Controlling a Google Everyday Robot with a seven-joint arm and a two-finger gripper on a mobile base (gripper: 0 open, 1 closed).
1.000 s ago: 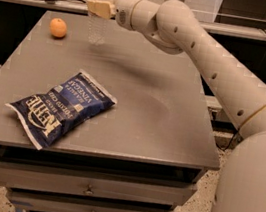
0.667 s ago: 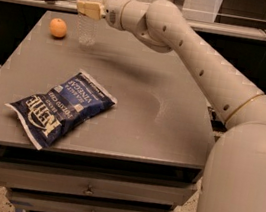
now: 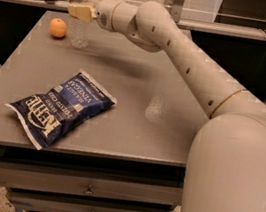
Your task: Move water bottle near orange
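Crinkled dark-blue foil chip bag lies flat, front-left; small smooth round orange sits far-left; clear ribbed plastic water bottle stands upright just right of the orange, not touching it; tan-padded pincer is clenched on the water bottle's middle; glossy cream arm reaches in from the right; matte grey table, drawers beneath.

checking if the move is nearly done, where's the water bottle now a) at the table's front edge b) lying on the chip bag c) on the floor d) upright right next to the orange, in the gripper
d: the water bottle stands upright beside the orange with the gripper closed around its upper part, far from the chip bag.
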